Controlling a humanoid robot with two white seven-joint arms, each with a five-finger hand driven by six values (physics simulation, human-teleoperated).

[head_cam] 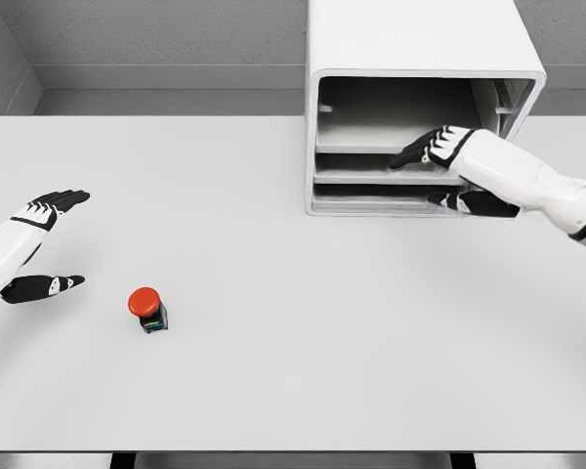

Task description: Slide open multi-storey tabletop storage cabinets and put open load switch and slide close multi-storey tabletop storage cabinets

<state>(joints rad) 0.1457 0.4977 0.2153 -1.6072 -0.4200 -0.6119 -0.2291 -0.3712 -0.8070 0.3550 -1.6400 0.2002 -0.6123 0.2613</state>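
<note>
A white multi-storey cabinet stands at the back right of the table, its front facing me with several drawers visible. My right hand reaches into the cabinet front, its fingers lying over a middle drawer's edge and its thumb under a lower one. The load switch, a small dark block with a red round cap, stands on the table at the front left. My left hand hovers open just left of the switch, not touching it.
The white table runs to a front edge at the bottom of the view. Grey walls close off the back and the far left corner.
</note>
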